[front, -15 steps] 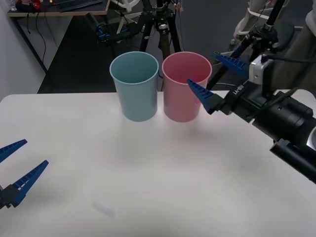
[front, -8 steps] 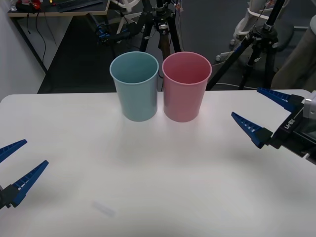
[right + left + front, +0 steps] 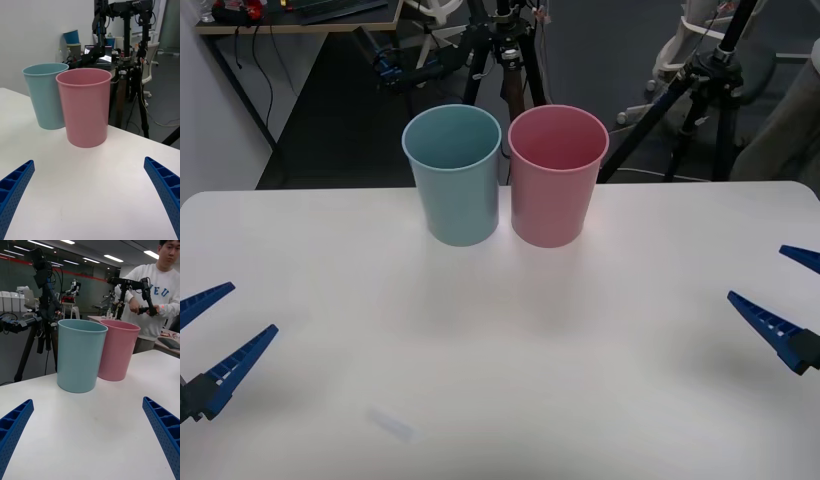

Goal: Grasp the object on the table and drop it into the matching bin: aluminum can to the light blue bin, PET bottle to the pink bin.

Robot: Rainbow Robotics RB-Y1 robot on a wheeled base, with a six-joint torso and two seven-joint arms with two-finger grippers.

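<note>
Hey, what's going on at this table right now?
Nothing is being held. The left pincer and right pincer hang open and empty at opposite edges of the wide white table. At its far side, the tall light blue plastic bin and tall pink plastic bin stand upright, side by side.

Black tripods (image 3: 502, 55) stand on the dark floor, stacked cups (image 3: 73, 42) beyond.

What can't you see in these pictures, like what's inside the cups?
- Insides of the light blue bin and the pink bin: front view shows only upper inner walls; rims hide the bottoms; wrist views show the outsides and a little of the upper inner walls.
- Right hand: open, cut off by the front view's right edge.
- Left hand: open, cut off by the left edge.
</note>
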